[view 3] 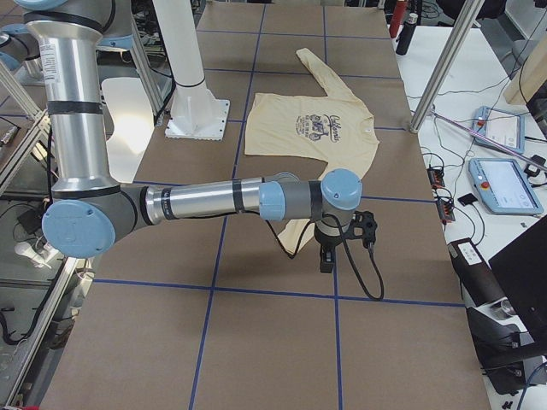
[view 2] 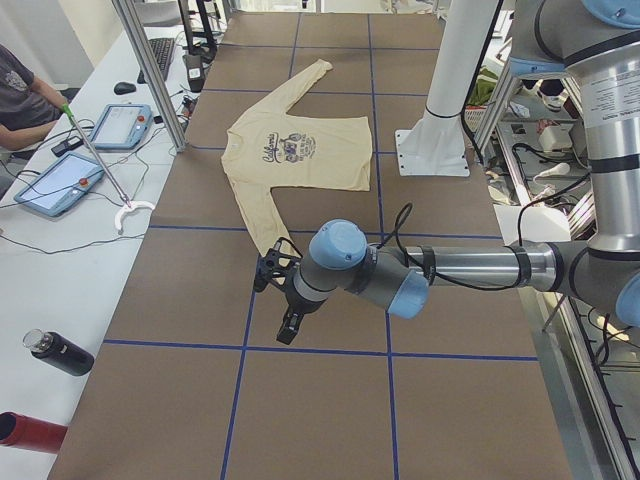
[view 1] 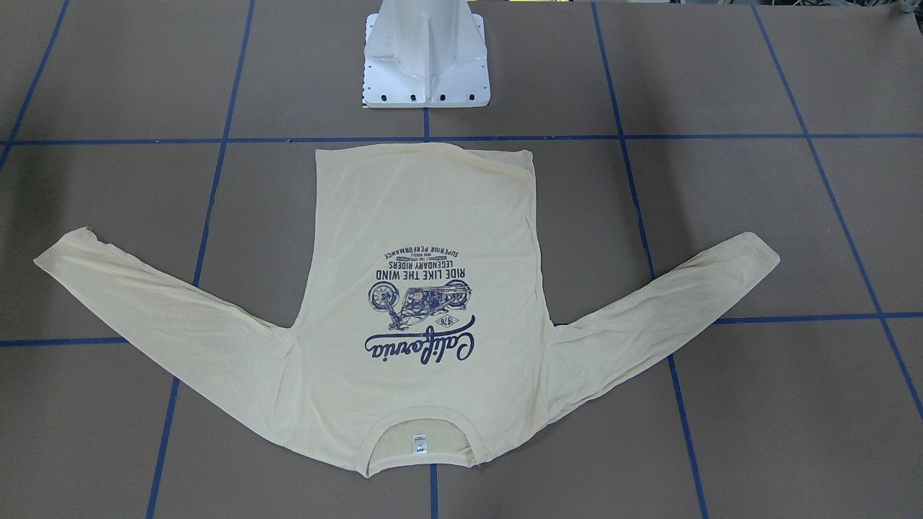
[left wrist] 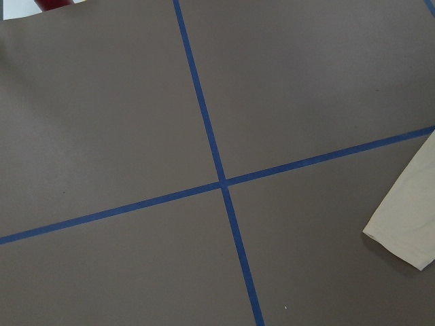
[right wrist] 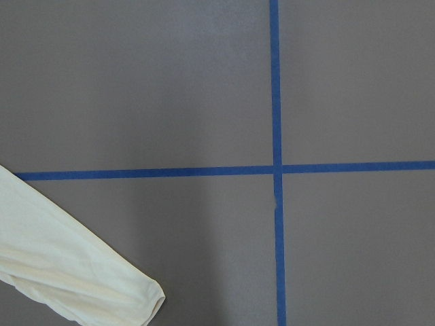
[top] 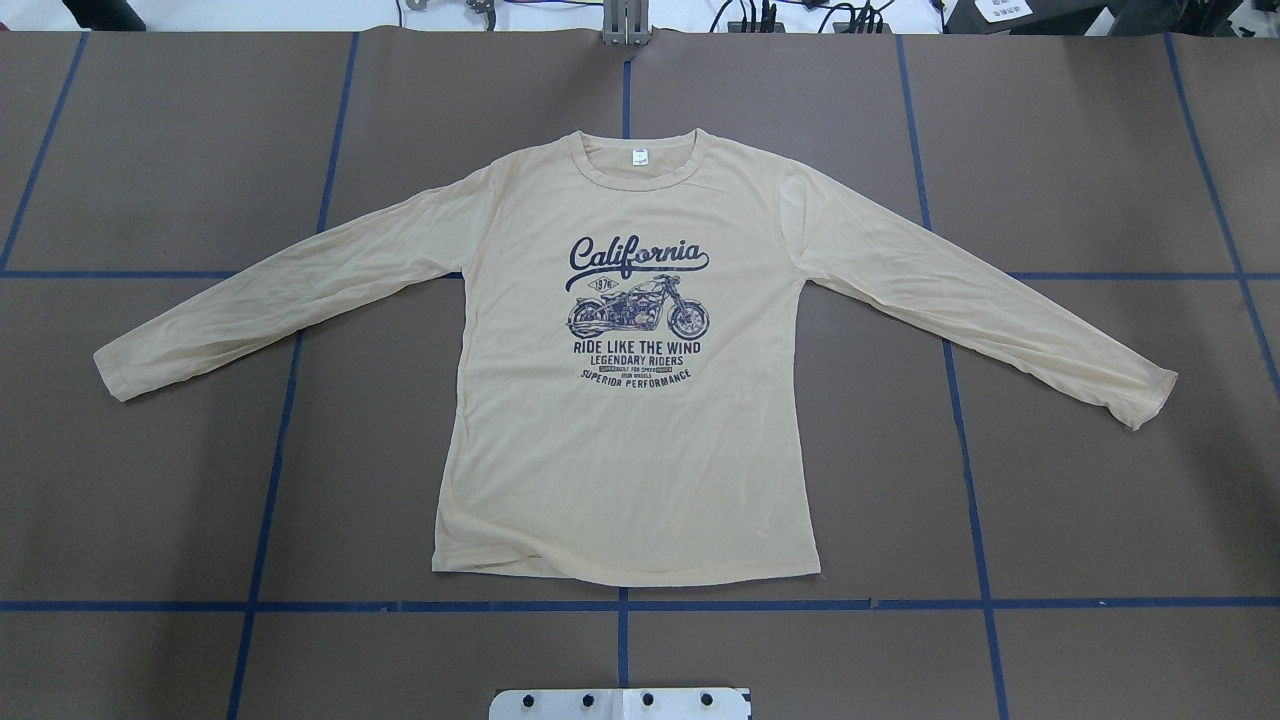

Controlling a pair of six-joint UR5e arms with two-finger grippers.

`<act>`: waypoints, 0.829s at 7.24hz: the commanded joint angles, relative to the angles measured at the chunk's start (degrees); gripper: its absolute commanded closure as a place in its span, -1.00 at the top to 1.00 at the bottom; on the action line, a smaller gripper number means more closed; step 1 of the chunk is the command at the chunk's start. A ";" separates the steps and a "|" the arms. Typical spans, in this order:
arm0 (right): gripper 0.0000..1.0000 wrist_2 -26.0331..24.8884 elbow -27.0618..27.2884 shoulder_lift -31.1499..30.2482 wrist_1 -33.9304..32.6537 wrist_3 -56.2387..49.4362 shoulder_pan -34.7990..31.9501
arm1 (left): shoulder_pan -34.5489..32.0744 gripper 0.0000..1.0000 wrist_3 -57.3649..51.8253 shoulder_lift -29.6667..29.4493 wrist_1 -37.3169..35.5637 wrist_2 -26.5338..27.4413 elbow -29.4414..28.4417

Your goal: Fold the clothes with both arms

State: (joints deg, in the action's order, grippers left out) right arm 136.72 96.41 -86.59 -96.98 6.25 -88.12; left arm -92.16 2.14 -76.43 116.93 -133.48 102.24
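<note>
The clothes are one pale cream-yellow long-sleeved shirt (top: 625, 450). It lies flat and print-up on the brown table, with both sleeves spread out and down and the collar (top: 638, 160) at the far side from the robot. My left gripper (view 2: 287, 325) hangs high over the table just past the left sleeve's cuff (left wrist: 408, 227). My right gripper (view 3: 326, 256) hangs the same way by the right sleeve's cuff (right wrist: 102, 288). Both grippers show only in the side views, and both are open. Neither touches the shirt (view 1: 422, 310).
The white pedestal (view 1: 425, 65) stands on the robot's side, just beyond the shirt's hem. Blue tape lines (top: 620, 605) grid the table. Side benches hold tablets (view 2: 58, 183), bottles (view 2: 60, 352) and a seated person (view 2: 20, 95). Metal posts (view 3: 440, 68) rise at the table's edge.
</note>
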 commanded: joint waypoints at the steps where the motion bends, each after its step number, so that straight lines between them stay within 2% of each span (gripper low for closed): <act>1: 1.00 0.30 1.32 -2.16 -1.29 -0.70 0.05 | 0.14 1.00 -0.03 -0.91 0.49 -0.55 -1.08; 3: 1.00 0.74 1.32 -2.26 -1.37 -0.36 2.23 | 0.31 1.00 -0.03 -0.65 0.58 -0.91 -0.99; 5: 1.00 2.85 1.49 -2.35 -1.02 -0.01 8.72 | 0.58 1.00 -0.21 -0.65 0.93 -1.00 -0.73; 6: 1.00 2.42 0.97 -2.53 2.02 0.34 11.10 | 0.67 1.00 -0.12 -0.65 1.37 -1.17 -0.47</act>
State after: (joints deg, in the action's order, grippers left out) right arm 139.17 97.74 -88.97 -97.33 6.21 -80.42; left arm -91.66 2.00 -77.05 117.87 -134.48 101.53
